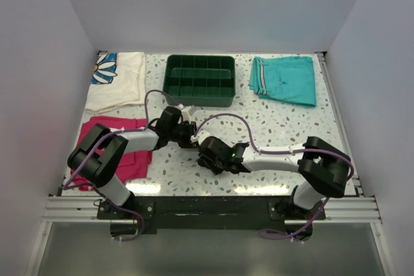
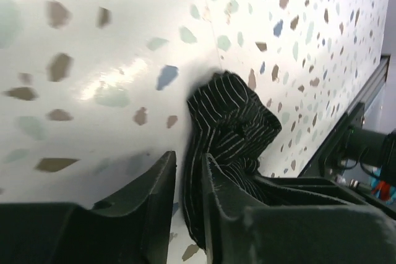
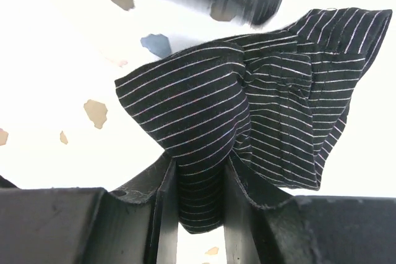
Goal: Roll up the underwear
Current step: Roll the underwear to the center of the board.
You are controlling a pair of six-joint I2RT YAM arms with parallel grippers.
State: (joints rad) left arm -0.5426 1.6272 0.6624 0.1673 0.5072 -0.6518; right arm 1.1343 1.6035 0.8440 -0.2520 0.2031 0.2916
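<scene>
- Underwear (image 3: 260, 103), black with fine pale stripes, lies bunched on the speckled table (image 1: 278, 121), near the green tray (image 1: 200, 81), on the side toward the arm bases.
- Right gripper (image 3: 199, 177) pinches a fold of the underwear between its fingers.
- Left gripper (image 2: 189, 165) has its fingers slightly open above the underwear, with no fold between them.

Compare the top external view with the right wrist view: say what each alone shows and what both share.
Only the top external view shows the green tray, the teal shorts, the magenta cloth and the white flowered cloth. Only the right wrist view shows the underwear with its fine stripes, a fold of it pinched in the right gripper. Both show the speckled table and the right gripper.
</scene>
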